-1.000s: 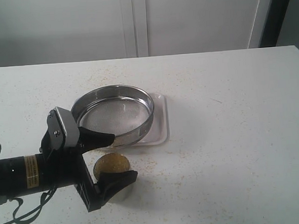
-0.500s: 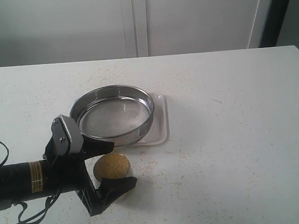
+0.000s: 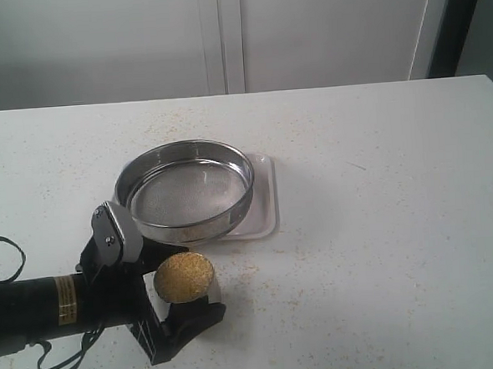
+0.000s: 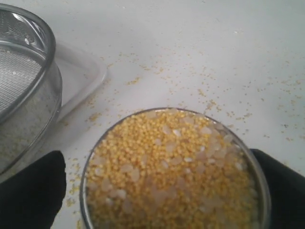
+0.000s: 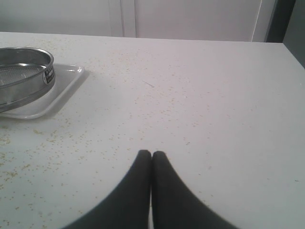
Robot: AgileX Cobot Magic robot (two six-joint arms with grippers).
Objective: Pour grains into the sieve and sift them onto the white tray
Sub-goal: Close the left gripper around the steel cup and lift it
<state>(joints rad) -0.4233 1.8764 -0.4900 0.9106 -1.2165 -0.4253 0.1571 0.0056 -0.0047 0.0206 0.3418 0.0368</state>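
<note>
A small steel cup [image 3: 205, 299] holds the grains [image 3: 183, 276], a mix of fine yellow granules and whitish rice-like pieces [image 4: 171, 167]. It stands on the table just in front of the sieve [image 3: 186, 193]. The sieve, with its steel rim and wire mesh holding no grains, rests on the white tray [image 3: 264, 202]. My left gripper [image 3: 186, 286] is open and low, with one black finger on each side of the cup. In the left wrist view a gap shows between one finger [image 4: 33, 191] and the cup rim [image 4: 84, 191]. My right gripper [image 5: 151, 153] is shut on nothing, over bare table.
Loose yellow granules are scattered over the white table [image 3: 375, 227], mostly around the cup and tray. The left wrist view shows the sieve [image 4: 28, 95] and a tray corner [image 4: 78, 76] close beside the cup. The right wrist view shows the sieve [image 5: 24, 71] on its tray [image 5: 62, 88] off to one side.
My left gripper has come down, so its fingers now sit lower on either side of the cup. The cup, sieve and tray have stayed put.
</note>
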